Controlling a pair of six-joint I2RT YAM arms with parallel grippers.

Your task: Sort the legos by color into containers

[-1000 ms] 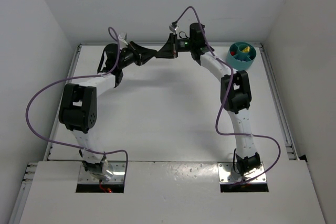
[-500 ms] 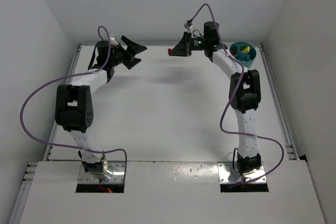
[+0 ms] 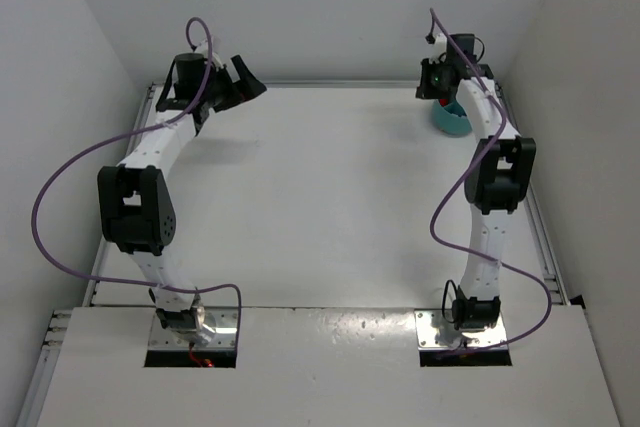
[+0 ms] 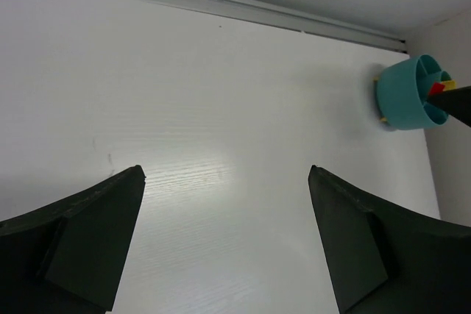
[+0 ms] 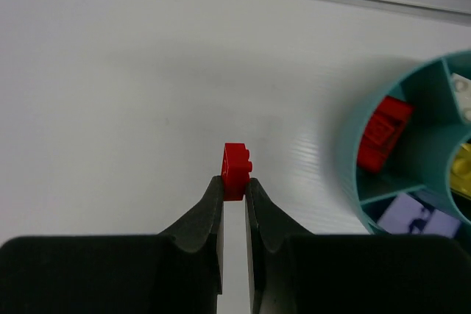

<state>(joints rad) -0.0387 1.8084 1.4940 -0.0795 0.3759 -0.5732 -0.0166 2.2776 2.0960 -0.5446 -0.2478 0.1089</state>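
1. The white table (image 3: 320, 207) is the biggest thing here. All the work sits at its far right corner.
2. The teal tub (image 5: 353, 130) stands in that corner, open side up. One compartment holds a red brick (image 5: 383, 134), and others show yellow (image 5: 464, 167) and whitish (image 5: 462, 90) pieces.
3. My left gripper (image 4: 226, 174) hangs near the far left corner with its fingers spread wide and nothing between them.
4. My right gripper (image 5: 234, 183) is up by the far edge, just beside the tub and not yet over it. Its fingers are pinched on the loose red lego (image 5: 235, 165).
5. I judge this lego to be very light, rigid and slick-sided, so it could pivot or pop out of a shallow grip. I hold only its near end, across its studded face and the face opposite, and a deeper hold on those same faces would be safer.
6. Its studs seem to point sideways toward the tub. Its longer side appears to run straight out along my fingers, though it is too small to be sure.
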